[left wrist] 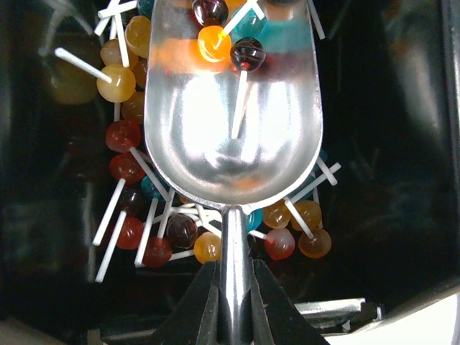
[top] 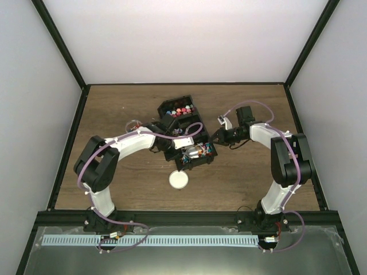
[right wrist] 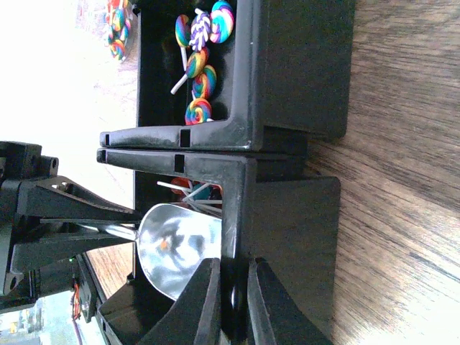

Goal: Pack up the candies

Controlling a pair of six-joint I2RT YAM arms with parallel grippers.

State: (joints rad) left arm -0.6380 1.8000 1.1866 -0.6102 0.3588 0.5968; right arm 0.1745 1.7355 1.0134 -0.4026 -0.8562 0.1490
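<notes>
The candies are small ball lollipops (left wrist: 126, 169) on white sticks, red, orange, amber and teal, heaped in the nearest black bin (top: 194, 164). My left gripper (left wrist: 233, 291) is shut on the handle of a metal scoop (left wrist: 231, 108), whose bowl lies over the heap. An orange candy (left wrist: 214, 43) and a dark one (left wrist: 248, 54) sit at the scoop's far end. My right gripper (right wrist: 233, 302) is shut on the wall of that bin (right wrist: 287, 237). The scoop (right wrist: 180, 251) shows inside the bin. From above, the left gripper (top: 175, 147) and right gripper (top: 215, 137) flank the bin.
Two more black bins stand behind: one with rainbow swirl lollipops (right wrist: 201, 72), the far one with mixed sweets (top: 178, 110). A round white lid disc (top: 178, 180) lies in front of the bins. A small clear jar (top: 135, 124) stands at the left, behind my left arm.
</notes>
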